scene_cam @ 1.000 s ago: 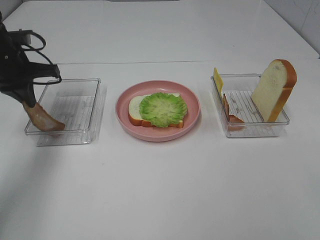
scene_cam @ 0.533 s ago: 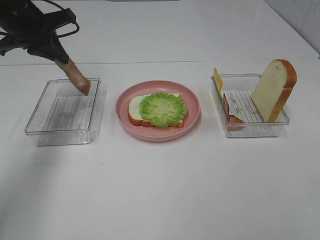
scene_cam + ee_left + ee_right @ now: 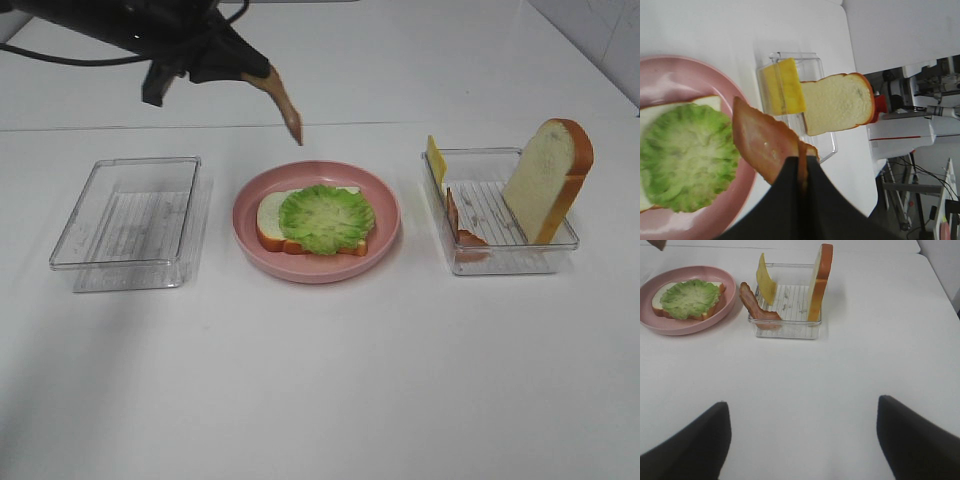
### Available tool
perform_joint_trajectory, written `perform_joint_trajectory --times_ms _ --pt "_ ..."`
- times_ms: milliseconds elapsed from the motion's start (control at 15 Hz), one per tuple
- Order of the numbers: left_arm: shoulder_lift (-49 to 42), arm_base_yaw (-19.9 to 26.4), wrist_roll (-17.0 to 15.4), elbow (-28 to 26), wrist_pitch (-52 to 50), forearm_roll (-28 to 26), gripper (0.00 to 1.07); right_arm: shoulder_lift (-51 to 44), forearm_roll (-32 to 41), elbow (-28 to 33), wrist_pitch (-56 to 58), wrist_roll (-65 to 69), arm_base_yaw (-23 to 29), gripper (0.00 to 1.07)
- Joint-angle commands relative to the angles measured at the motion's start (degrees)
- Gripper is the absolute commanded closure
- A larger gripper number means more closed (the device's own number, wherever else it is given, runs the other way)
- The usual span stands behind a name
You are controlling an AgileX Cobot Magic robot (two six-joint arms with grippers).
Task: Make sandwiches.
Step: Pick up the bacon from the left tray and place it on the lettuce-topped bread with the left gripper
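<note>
My left end effector (image 3: 258, 76) is clamped shut on one end of a bacon strip (image 3: 286, 108), and the wrist view shows the pinch sitting right at the strip's tip. The strip hangs tilted from the jaws in the upper middle of the exterior frame. It is in the air beyond the far rim of the pink plate (image 3: 386, 215), not yet over the food.

On the plate at frame centre, the lettuce (image 3: 326, 217) lies on a bread slice (image 3: 268, 216). My right end effector (image 3: 802, 405) stands wide open and holds nothing, well above the bare tabletop (image 3: 320, 380). It is short of the clear tray (image 3: 500, 262) at centre right, where an upright bread slice (image 3: 545, 180), a cheese slice (image 3: 436, 160) and a second bacon strip (image 3: 462, 230) lean.

The thin grip worries me most, because held by its tip the strip could swing or slip free in transit. I also judge that letting go while it is this high or tilted could land it on edge, and it might slide off the ruffled lettuce onto the plate. Descending too far could shove the lettuce off the bread.
</note>
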Motion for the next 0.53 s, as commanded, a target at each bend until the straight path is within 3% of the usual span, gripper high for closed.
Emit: perform_joint_trajectory --times_ms 67,333,533 --pt "2.9 -2.5 2.9 -0.3 -1.5 -5.9 1.07 -0.7 0.0 0.1 -0.4 -0.3 -0.3 0.31" --pt "10.6 -6.2 4.9 -1.4 -1.1 -13.1 1.07 -0.7 0.0 0.1 -0.4 -0.3 -0.3 0.31" --pt "13.3 -7.0 5.0 -3.4 -0.1 -13.0 1.07 -0.7 0.0 0.1 -0.4 -0.3 -0.3 0.31"
